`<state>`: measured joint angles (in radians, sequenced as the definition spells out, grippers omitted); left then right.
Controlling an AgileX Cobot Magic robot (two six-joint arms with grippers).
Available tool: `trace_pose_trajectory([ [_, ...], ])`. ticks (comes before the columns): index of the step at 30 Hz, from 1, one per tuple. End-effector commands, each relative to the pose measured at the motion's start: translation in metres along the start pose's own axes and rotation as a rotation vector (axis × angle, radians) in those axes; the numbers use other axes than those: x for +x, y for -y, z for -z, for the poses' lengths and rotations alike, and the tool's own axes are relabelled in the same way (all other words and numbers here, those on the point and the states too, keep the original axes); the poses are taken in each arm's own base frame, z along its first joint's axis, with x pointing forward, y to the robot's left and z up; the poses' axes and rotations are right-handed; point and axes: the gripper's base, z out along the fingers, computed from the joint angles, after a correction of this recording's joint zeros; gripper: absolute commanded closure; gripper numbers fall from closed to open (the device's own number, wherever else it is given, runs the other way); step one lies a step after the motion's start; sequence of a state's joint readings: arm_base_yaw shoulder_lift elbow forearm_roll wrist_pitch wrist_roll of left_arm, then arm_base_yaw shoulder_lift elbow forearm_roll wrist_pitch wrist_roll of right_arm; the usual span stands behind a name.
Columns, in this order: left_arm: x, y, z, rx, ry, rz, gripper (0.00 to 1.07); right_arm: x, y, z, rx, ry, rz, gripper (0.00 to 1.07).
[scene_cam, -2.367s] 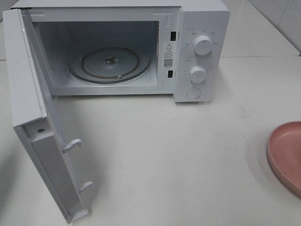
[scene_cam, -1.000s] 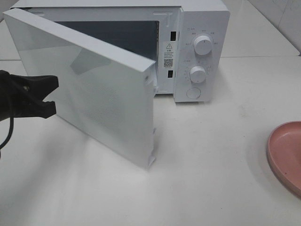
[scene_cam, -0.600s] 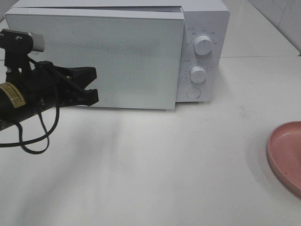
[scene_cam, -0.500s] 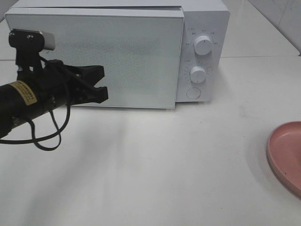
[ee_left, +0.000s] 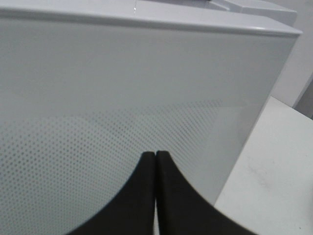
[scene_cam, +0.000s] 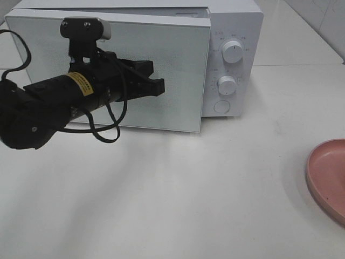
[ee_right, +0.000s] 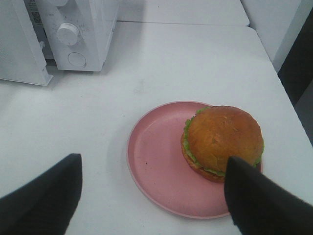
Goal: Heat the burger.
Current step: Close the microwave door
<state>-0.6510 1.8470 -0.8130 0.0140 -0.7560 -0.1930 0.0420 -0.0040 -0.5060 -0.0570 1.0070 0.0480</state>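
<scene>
Microwave [scene_cam: 232, 32], white, stands at the back of a pale surface [scene_cam: 188, 189]. Its door [scene_cam: 178, 70], a white panel with a dotted window, covers the front but is not quite flush: the edge next to the control panel sits a little proud of the body. Two round knobs [scene_cam: 233, 51] and a round button [scene_cam: 221, 107] line the control panel to the right of the door.

The left arm [scene_cam: 48, 102], black with a yellow label, reaches across in front of the door from the left side of the overhead view. Its fingers [scene_cam: 153, 86] are pressed together with no gap between them, holding nothing, and their tips are right at the door's window; the left wrist view shows the two black tips [ee_left: 155, 159] closed against each other in front of the dotted panel.

The burger [ee_right: 222, 142], with a golden-brown bun and a green lettuce edge, sits on a round pink plate [ee_right: 156, 161] on the surface, well apart from the microwave and off to its right. It lies toward one side of the plate. In the overhead view only the plate's edge shows, at the right border.

The right arm's fingers [ee_right: 44, 196] stand wide apart above the plate, one on each side, holding nothing.
</scene>
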Motion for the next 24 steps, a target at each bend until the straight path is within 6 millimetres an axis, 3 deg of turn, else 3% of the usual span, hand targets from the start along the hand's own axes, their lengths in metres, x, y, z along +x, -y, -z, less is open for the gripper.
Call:
trace_pose_trajectory([
  [1,-0.006,0.005,-0.011,0.006,0.02,0.007,1.07,0.002,0.0,0.002,0.006,0.036,0.01,0.31],
  [24,-0.014,0.007,-0.076,-0.012,0.032,0.042,1.07,0.002,0.0,0.002,0.006,0.036,0.009,0.31],
])
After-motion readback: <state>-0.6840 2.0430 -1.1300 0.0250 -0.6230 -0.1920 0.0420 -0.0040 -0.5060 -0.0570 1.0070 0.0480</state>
